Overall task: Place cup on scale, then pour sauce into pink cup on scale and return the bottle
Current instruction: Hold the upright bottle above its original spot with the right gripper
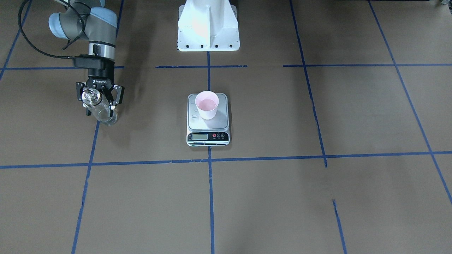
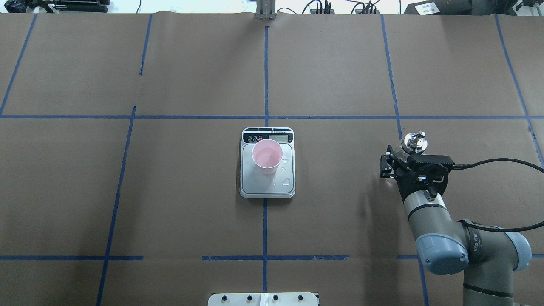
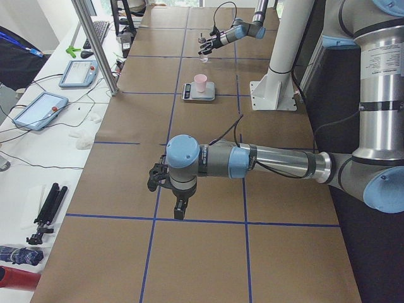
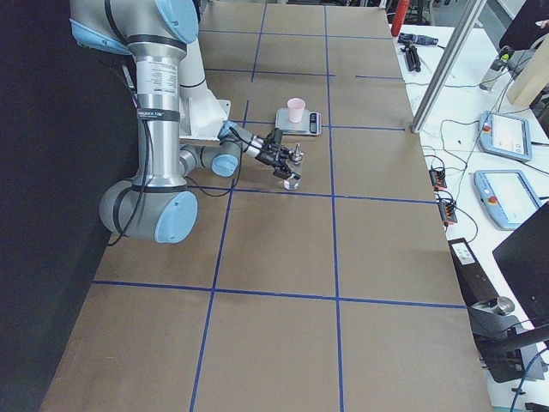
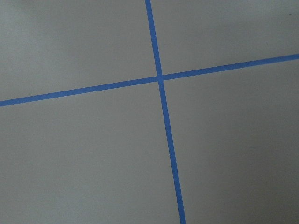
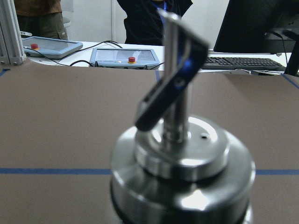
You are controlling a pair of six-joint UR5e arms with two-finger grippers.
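Observation:
The pink cup (image 1: 207, 104) (image 2: 267, 156) stands upright on the scale (image 1: 197, 122) (image 2: 261, 185) at the table's middle, with clear liquid in its bottom. My right gripper (image 1: 100, 108) (image 2: 403, 163) is shut on the glass bottle (image 1: 104, 115) (image 2: 414, 142), upright and well off to the scale's side. I cannot tell if the bottle touches the table. Its silver collar and spout (image 6: 182, 154) fill the right wrist view. My left gripper (image 3: 169, 188) hangs over bare table far from the scale; whether it is open or shut I cannot tell.
A few water drops (image 2: 287, 182) lie on the scale's platform beside the cup. The white robot pedestal (image 1: 208, 26) stands behind the scale. Blue tape lines (image 5: 161, 93) grid the brown table. Tablets (image 4: 502, 137) and cables lie on the side bench.

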